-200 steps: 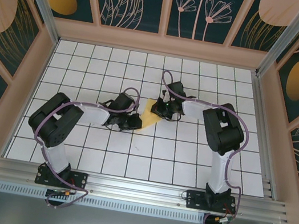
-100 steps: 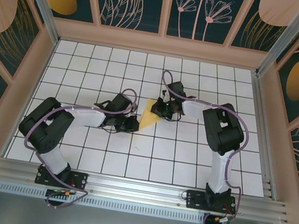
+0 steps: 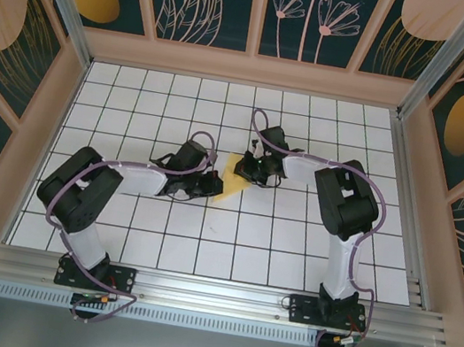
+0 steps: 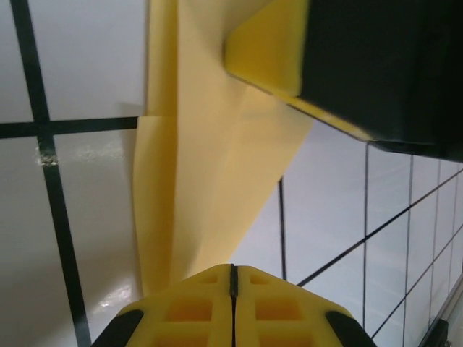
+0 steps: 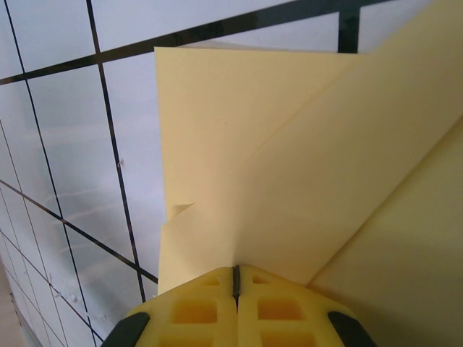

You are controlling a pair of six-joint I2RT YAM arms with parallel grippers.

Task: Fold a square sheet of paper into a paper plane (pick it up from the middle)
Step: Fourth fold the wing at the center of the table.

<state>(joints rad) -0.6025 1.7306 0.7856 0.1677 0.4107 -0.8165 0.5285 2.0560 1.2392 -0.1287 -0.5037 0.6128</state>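
Top external view: left hand (image 3: 212, 186) just over and right hand (image 3: 247, 172) pressing on the square sheet of paper (image 3: 230, 184), likely light and floppy; creased edges.

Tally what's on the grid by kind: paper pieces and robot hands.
paper: 1
hands: 2, the left hand and the right hand
Total: 3
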